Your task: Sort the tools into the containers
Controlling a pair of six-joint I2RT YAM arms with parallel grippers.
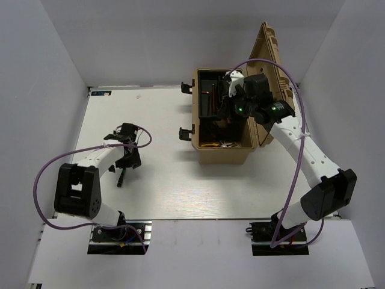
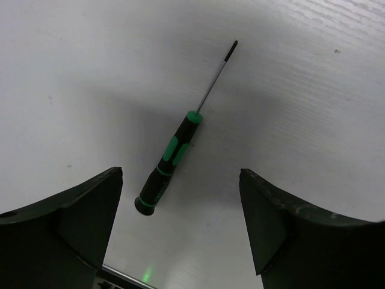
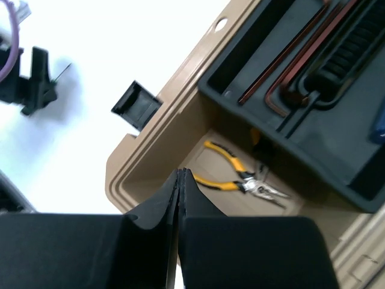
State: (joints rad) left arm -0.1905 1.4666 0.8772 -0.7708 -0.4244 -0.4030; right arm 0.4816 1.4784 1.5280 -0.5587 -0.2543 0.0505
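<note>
- Tan plastic box [image 1: 222, 155] stands open on the white table [image 1: 168, 192], right of centre, its lid up on the far-right side.
- Black latch [image 3: 137, 105] sticks out from the box's outer wall.
- Pliers [image 3: 237, 177], yellow-handled, lie on the box floor below the tray, jaws nearly shut.
- Dark tray [image 3: 337, 138] sits in the upper part of the box. Two thin L-shaped hex keys [image 3: 283, 78] lie side by side in one of its slots.
- Screwdriver [image 2: 174, 159], with a green and black handle, lies flat on the table at the left, well apart from the box. Its thin shaft points away from the wrist camera.
- Left claw [image 2: 180, 174] hangs low over the screwdriver, fingers wide apart, one on each side of the handle and neither touching it.
- Right claw [image 3: 179, 180] is over the open box, its fingers pressed together with nothing between them.
</note>
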